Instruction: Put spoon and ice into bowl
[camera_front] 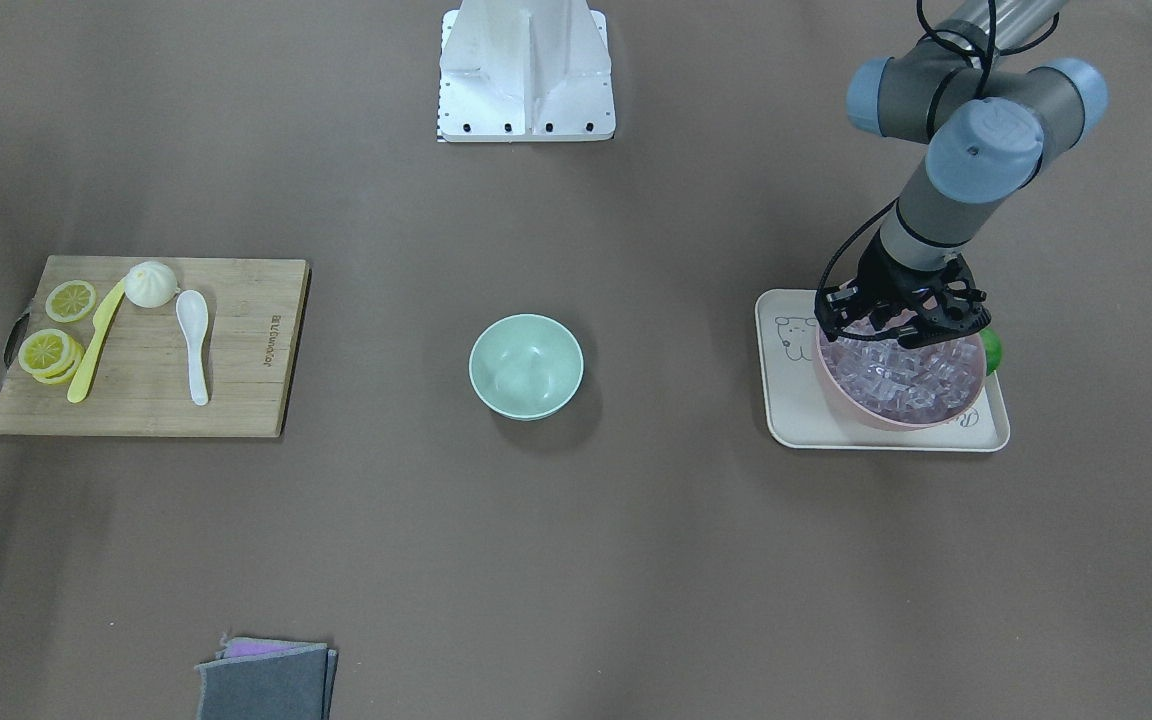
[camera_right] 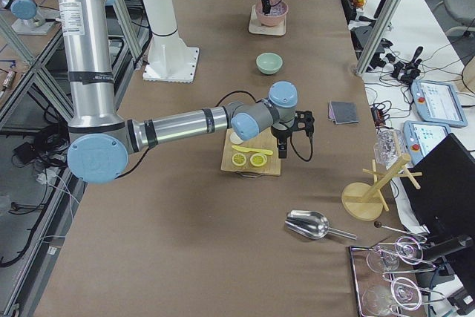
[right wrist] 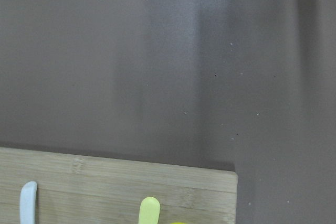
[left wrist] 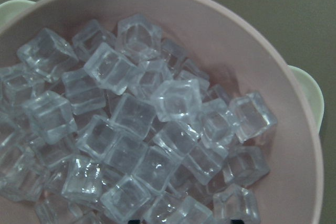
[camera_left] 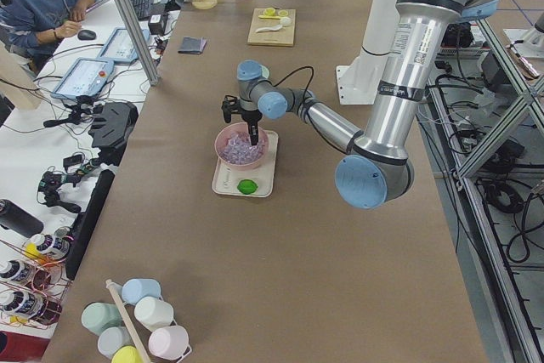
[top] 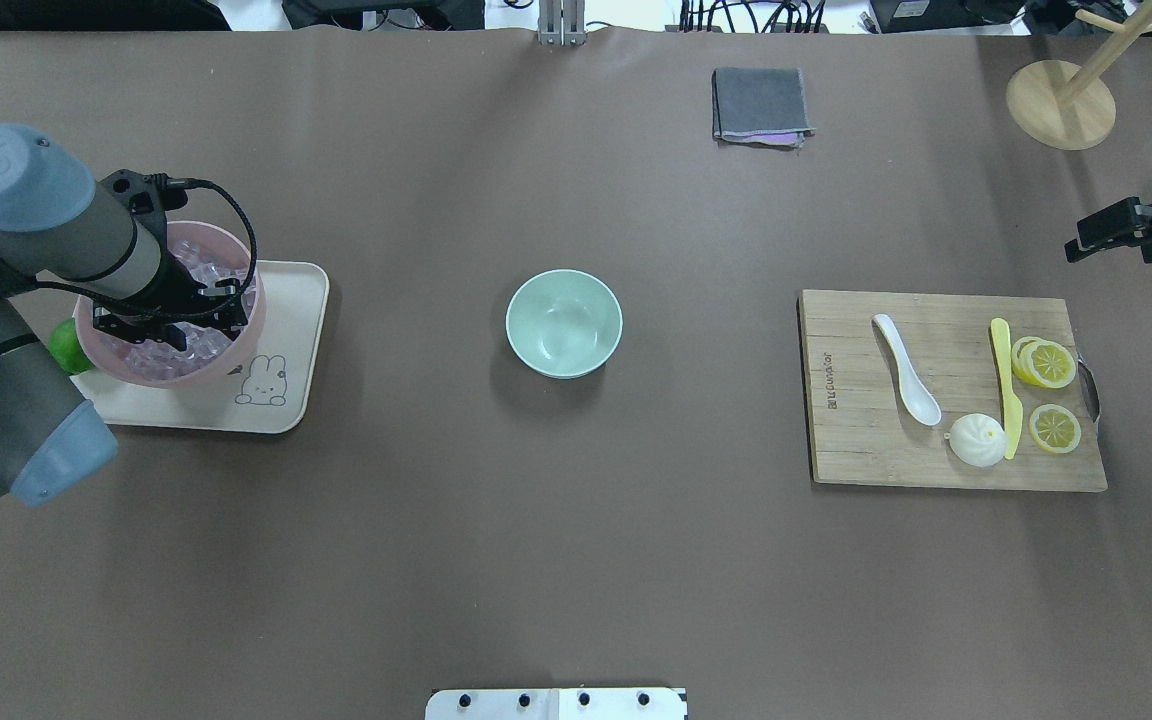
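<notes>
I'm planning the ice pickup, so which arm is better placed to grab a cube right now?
Left. The left gripper hangs right over the pink bowl heaped with ice, jaws spread. The right gripper sits out past the cutting board, across the table from it.

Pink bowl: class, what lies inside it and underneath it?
Inside the pink bowl, clear ice cubes are heaped, hiding its floor. The left gripper hangs open over them. Beneath the bowl sits a cream tray; the bowl and the arm cover much of it.
</notes>
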You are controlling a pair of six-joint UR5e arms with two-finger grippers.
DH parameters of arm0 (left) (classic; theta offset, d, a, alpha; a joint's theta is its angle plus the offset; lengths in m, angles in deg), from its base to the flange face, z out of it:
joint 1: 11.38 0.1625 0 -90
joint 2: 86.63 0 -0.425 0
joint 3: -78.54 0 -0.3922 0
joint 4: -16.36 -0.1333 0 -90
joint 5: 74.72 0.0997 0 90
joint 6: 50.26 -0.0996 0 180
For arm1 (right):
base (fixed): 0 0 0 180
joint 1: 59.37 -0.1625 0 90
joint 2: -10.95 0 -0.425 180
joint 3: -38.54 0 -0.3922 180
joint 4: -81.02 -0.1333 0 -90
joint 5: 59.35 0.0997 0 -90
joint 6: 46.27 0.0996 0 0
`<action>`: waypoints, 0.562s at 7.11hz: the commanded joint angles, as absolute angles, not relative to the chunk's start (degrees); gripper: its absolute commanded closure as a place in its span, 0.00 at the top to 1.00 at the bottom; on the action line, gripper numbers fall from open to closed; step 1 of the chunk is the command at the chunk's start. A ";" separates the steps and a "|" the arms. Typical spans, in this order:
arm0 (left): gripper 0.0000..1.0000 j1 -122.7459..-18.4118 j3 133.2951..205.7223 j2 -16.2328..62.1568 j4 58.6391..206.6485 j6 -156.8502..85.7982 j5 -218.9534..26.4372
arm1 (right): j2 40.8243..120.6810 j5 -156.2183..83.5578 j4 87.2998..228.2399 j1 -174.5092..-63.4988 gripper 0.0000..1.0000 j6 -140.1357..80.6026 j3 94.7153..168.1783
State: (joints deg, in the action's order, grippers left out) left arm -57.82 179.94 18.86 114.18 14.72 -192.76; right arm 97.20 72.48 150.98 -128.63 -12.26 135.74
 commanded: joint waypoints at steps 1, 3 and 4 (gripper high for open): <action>0.53 -57.70 179.79 18.92 114.19 14.78 -192.76 | 97.17 72.48 150.98 -128.63 0.99 -12.25 135.66; 0.07 -57.70 179.70 19.01 114.19 14.78 -192.76 | 97.17 72.48 150.98 -128.63 0.99 -12.25 135.66; 0.00 -57.70 179.70 19.19 114.19 14.78 -192.85 | 96.90 72.48 150.98 -128.54 0.99 -12.17 135.66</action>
